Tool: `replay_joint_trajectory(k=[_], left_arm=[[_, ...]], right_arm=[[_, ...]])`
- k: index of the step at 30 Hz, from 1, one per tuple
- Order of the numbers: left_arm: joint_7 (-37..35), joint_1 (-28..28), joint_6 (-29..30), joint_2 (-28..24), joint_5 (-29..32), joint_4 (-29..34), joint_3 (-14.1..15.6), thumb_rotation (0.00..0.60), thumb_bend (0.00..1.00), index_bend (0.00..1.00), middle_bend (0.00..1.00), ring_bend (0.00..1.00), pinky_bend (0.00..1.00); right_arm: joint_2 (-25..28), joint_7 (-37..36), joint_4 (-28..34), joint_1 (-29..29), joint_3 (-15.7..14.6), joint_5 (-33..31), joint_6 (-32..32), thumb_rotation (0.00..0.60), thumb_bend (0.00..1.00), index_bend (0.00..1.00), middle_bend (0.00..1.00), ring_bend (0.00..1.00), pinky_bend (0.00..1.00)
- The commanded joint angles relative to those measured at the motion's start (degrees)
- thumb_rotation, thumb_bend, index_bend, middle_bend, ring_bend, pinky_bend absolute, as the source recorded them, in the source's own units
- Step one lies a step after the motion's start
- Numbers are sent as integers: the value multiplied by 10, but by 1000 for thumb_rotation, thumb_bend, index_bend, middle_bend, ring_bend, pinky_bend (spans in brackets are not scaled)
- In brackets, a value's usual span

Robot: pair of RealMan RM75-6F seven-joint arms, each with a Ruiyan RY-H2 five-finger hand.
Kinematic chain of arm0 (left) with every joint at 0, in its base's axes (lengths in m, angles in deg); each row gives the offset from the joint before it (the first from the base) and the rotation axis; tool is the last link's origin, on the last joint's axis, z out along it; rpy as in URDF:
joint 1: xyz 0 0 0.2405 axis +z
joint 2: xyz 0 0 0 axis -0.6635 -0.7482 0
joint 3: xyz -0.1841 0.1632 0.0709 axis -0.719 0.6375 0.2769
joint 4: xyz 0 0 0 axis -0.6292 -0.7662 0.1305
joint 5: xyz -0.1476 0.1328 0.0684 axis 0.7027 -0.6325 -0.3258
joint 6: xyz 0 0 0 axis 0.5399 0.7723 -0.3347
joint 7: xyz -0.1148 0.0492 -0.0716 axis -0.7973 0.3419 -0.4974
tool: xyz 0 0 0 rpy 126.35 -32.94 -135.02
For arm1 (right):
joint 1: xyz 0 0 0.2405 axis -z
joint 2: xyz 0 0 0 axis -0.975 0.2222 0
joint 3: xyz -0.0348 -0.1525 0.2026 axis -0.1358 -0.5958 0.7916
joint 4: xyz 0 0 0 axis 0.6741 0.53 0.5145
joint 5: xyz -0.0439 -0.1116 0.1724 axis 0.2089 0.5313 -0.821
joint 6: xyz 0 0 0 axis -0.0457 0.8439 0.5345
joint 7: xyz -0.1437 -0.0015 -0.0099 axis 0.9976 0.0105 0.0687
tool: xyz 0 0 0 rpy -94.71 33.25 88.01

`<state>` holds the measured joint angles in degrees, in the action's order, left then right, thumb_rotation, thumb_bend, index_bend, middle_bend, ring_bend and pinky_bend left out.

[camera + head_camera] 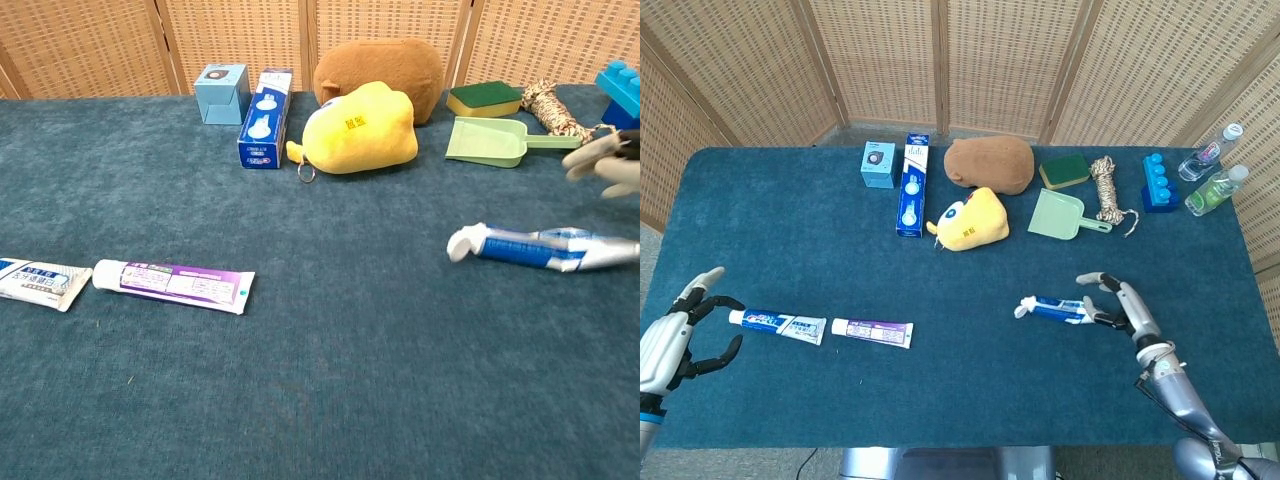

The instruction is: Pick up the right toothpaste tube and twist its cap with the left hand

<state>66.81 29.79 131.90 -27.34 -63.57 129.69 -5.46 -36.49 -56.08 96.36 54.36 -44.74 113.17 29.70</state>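
The right toothpaste tube (1055, 308) (540, 247), blue and white with a white cap pointing left, lies flat on the blue table at the right. My right hand (1125, 305) hovers at its tail end with fingers spread and lifted off it; in the chest view its blurred fingers (603, 163) show above the tube. At the table's near left edge, my left hand (675, 335) is open and empty, far from that tube. Just right of it lie a blue-white tube (777, 322) (30, 280) and a purple tube (872, 331) (172, 283).
Along the back stand a light blue box (878, 164), a blue carton (912, 185), a brown plush (989, 163), a yellow plush (968, 219), a sponge (1065, 170), a green dustpan (1063, 214), a rope coil (1105, 188), a blue block (1158, 181) and bottles (1212, 175).
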Motion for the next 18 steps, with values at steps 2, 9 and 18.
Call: replay_joint_trajectory(k=[2, 9, 18], left_arm=[[5, 4, 0, 6, 3, -5, -4, 600, 352, 333, 75, 0, 89], [44, 17, 13, 16, -7, -28, -7, 600, 352, 324, 74, 0, 50], [119, 42, 37, 46, -25, -70, 2, 600, 352, 291, 84, 0, 29]], right_arm=[[12, -5, 4, 8, 4, 4, -14, 359, 439, 188, 194, 47, 156], [48, 11, 37, 39, 2, 24, -74, 341, 429, 186, 185, 41, 156], [89, 190, 100, 86, -24, 29, -185, 591, 477, 245, 223, 66, 165]])
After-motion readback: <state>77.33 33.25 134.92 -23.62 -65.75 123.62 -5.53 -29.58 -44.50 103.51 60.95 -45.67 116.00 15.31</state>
